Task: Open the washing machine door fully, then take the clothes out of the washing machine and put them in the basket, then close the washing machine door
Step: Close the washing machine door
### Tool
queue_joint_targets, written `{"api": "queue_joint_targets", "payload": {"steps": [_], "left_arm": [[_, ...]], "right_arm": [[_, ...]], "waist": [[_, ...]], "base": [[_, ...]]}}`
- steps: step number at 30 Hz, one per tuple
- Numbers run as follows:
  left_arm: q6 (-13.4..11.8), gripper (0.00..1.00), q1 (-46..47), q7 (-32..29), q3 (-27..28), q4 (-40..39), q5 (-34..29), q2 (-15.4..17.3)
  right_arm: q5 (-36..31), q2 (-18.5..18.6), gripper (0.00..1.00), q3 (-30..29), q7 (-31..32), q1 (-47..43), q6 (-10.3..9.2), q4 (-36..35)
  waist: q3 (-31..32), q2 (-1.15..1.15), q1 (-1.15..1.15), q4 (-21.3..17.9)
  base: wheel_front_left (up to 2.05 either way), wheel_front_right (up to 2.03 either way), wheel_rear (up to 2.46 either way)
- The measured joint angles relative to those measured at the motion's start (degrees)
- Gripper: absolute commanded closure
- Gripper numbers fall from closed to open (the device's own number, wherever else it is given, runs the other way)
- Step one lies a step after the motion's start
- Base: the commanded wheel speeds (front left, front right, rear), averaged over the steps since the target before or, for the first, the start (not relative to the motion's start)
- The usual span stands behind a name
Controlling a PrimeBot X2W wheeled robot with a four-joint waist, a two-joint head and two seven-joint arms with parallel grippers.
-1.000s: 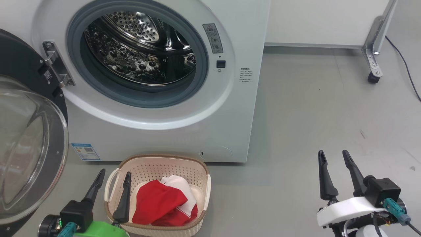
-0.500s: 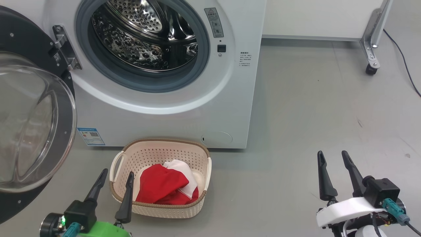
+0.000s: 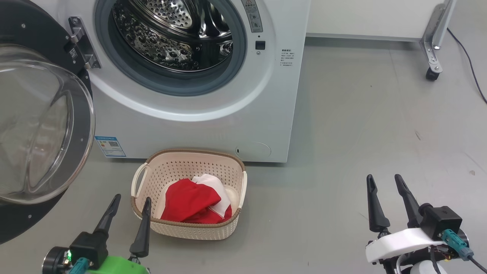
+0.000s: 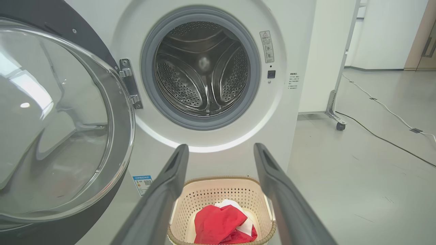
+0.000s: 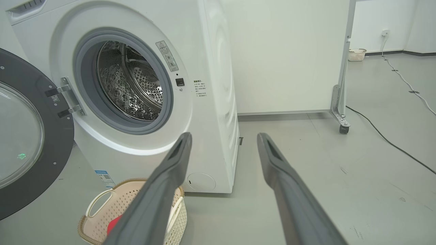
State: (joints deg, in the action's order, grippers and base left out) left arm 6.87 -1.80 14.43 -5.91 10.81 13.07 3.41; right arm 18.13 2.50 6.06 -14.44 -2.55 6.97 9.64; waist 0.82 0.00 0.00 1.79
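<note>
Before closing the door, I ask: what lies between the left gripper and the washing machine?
The basket, holding the clothes, stands there; the head view and the left wrist view both show it.

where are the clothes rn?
In the head view, the red clothes lie in the basket on the floor in front of the washing machine, lower left of centre, just right of the left gripper.

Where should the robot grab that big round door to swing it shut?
Probably the black rim of the washing machine door at its near edge, farthest from the hinge, pinched by the left tool coming from the left. The bulging glass is smooth and offers no hold.
</note>
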Motion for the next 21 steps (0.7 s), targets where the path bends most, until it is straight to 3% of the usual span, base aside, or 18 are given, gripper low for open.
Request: {"api": "queue_joint_targets", "payload": {"steps": [21], "left_arm": [[0.0,0.00,0.0,0.0,0.2,-0.3,0.0,-0.3]], "right_arm": [[0.0,0.0,0.00,-0.1,0.0,0.0,0.00,0.0]], "waist": [[-0.6,0.00,0.00,-0.2]], "base": [[-0.02,0.02,0.00]]}}
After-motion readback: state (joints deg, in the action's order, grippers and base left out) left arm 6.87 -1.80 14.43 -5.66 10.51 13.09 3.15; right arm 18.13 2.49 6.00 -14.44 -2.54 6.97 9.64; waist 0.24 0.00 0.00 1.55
